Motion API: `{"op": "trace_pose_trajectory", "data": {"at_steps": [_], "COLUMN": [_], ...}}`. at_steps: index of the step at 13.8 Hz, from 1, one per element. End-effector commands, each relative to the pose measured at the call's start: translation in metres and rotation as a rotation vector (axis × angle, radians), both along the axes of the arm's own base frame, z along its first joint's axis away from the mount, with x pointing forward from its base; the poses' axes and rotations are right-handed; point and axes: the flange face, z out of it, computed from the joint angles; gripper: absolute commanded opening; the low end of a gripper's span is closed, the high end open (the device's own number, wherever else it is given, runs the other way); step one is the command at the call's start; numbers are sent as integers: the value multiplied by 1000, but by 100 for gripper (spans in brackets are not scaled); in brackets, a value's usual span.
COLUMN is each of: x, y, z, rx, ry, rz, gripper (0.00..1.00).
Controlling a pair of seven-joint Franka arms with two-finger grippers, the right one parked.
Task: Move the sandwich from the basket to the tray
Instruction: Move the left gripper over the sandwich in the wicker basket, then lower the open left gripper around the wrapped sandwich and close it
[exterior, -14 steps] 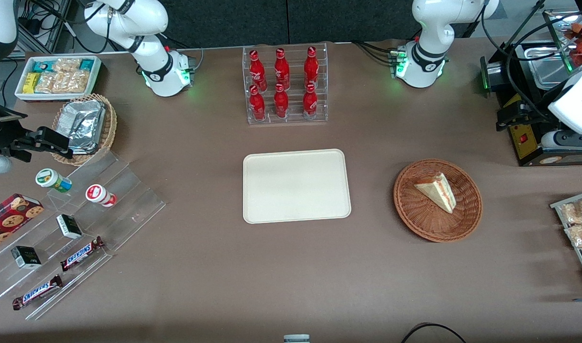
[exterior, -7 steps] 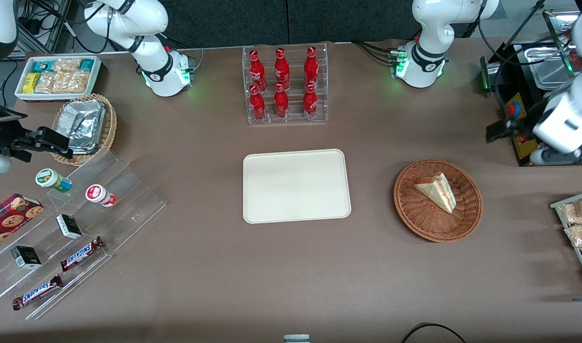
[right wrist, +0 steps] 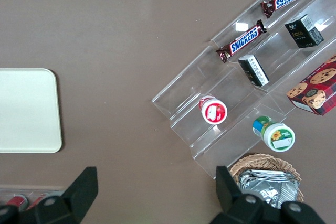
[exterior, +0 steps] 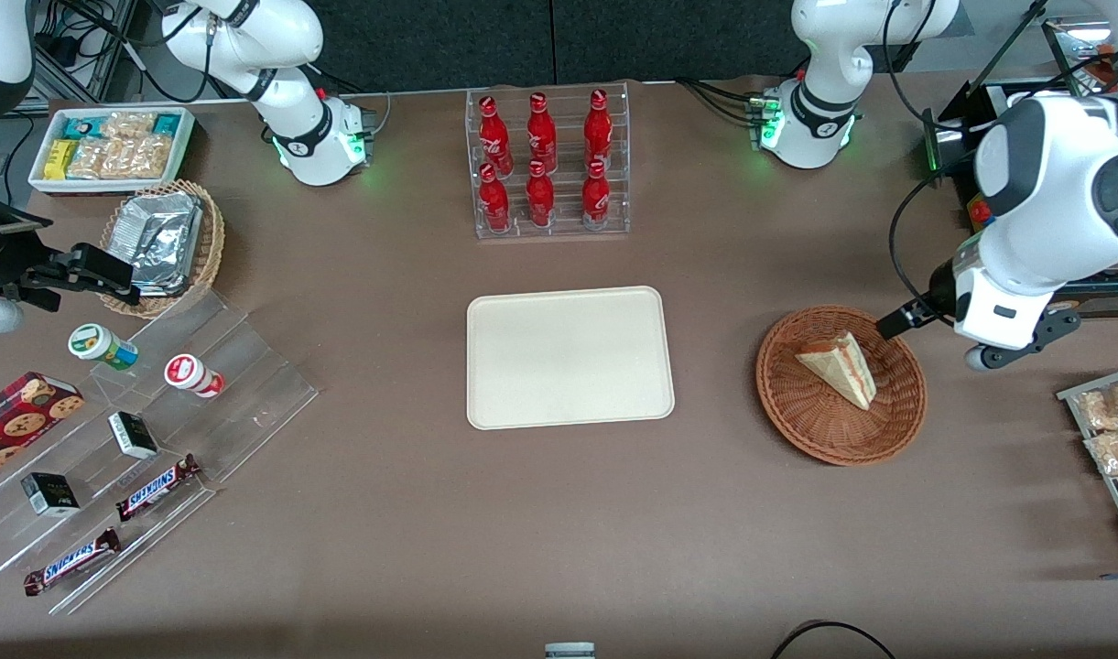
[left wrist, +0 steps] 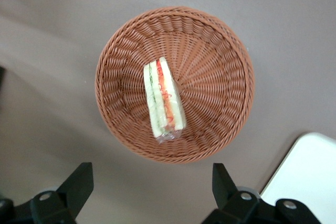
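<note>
The sandwich (exterior: 838, 369), a white bread wedge with orange-red and green filling, lies in the round reddish-brown wicker basket (exterior: 797, 430). The cream-white tray (exterior: 568, 357) lies flat beside the basket, toward the parked arm's end, with nothing on it. My left gripper (exterior: 897, 320) hangs above the basket's rim on the working arm's side. In the left wrist view the gripper (left wrist: 151, 182) is open and holds nothing, high above the basket (left wrist: 220, 66); the sandwich (left wrist: 164, 100) lies on its side in it, and a corner of the tray (left wrist: 310, 177) shows.
A clear rack of red bottles (exterior: 545, 165) stands farther from the camera than the tray. A black appliance (exterior: 1016, 265) and a wire rack of snack packs (exterior: 1108, 430) sit at the working arm's end. Clear steps with snacks (exterior: 137, 439) lie toward the parked arm's end.
My left arm has swung in from the working arm's end of the table, and its gripper now hangs by the basket's rim. Sandwich, basket and tray have not moved.
</note>
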Motion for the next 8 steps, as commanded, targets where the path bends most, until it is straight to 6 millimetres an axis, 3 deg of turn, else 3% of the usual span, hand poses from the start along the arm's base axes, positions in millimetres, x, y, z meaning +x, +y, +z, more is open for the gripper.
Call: {"op": "trace_pose_trajectory", "data": {"at_steps": [1,4,8], "x": [7,9,-5], "y": [-17,-19,-18], "z": [-20,-48,-92], "rx": [59,59,52], "ry": [-39,-40,-58], "rz": [124,154,174], "gripper": [100,100,100]}}
